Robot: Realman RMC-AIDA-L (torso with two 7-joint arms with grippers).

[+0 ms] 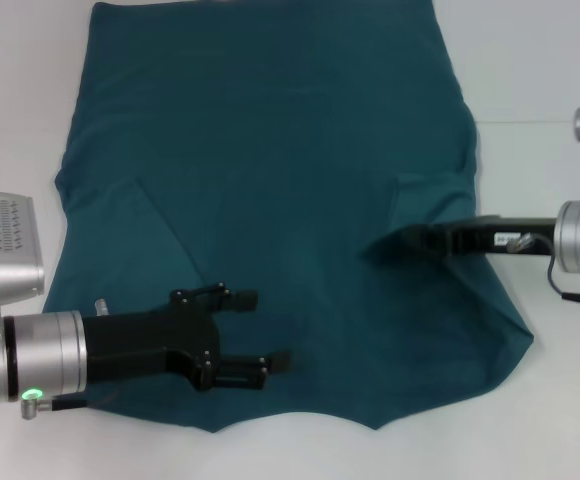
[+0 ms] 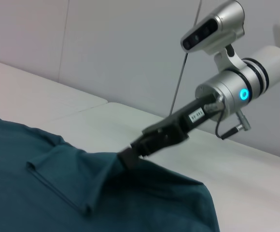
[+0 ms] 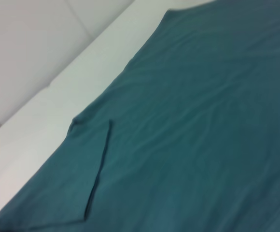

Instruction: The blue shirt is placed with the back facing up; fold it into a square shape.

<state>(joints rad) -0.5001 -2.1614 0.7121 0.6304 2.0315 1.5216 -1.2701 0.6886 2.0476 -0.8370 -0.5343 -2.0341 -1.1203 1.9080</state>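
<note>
The white table [image 1: 530, 80] carries the whole workpiece. The blue shirt [image 1: 270, 170] lies spread flat across it, plain side up, hem toward the far edge and both short sleeves folded inward over the body. Its near edge ends just below the left gripper; its right corner [image 1: 515, 345] lies below and outboard of the right gripper.

The left sleeve fold [image 1: 130, 235] sits just beyond the left gripper, its crease running diagonally toward the fingers. The right sleeve fold [image 1: 435, 195] sits directly at the right gripper's tip; in the left wrist view that same fold [image 2: 65, 169] appears as a flap lying beside the raised cloth.

The left gripper [image 1: 268, 328] reaches in from the robot's left over the shirt's near-left area. Its two black fingers stand clearly apart with cloth visible between them, gripping nothing.

The right gripper [image 1: 395, 240] reaches in from the robot's right at sleeve level. Its tip is buried in the fabric, which is drawn up into a small peak around it [image 2: 126, 158]. The fingers appear closed, pinching the shirt at that peak.

The right wrist view shows only shirt fabric [image 3: 203, 121] and table edge [image 3: 48, 96].
</note>
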